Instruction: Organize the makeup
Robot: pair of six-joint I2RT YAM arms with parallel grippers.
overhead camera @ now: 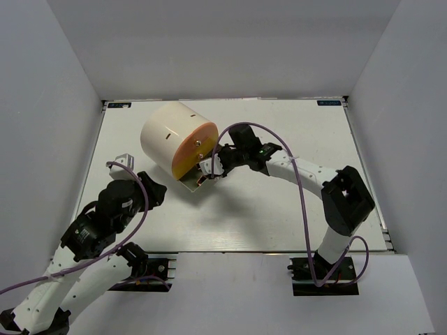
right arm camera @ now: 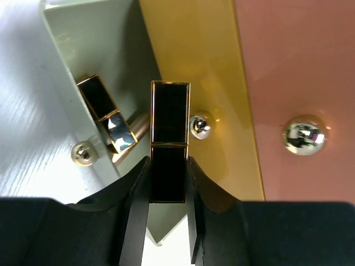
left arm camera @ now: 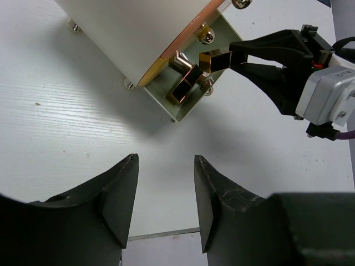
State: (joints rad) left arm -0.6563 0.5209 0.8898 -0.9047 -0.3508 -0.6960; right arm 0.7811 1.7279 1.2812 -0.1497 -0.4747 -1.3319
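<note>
My right gripper (right arm camera: 168, 166) is shut on a little gold-and-black case (right arm camera: 169, 119) and holds it over the open pale green drawer (right arm camera: 94, 44) at the foot of the big cream cylinder (overhead camera: 174, 136). A second gold-and-black case (right arm camera: 105, 113) lies tilted in the drawer on a rose-gold lipstick (right arm camera: 140, 128). The left wrist view shows the held case (left arm camera: 214, 60), the drawer (left arm camera: 183, 108) and the right gripper (left arm camera: 236, 55). My left gripper (left arm camera: 166, 188) is open and empty above bare table, near the drawer. Brushes and tubes are out of view.
The cylinder lies on its side with its orange face (overhead camera: 195, 150) toward the right arm; round metal knobs (right arm camera: 303, 134) stud it. White walls enclose the table (overhead camera: 279, 209).
</note>
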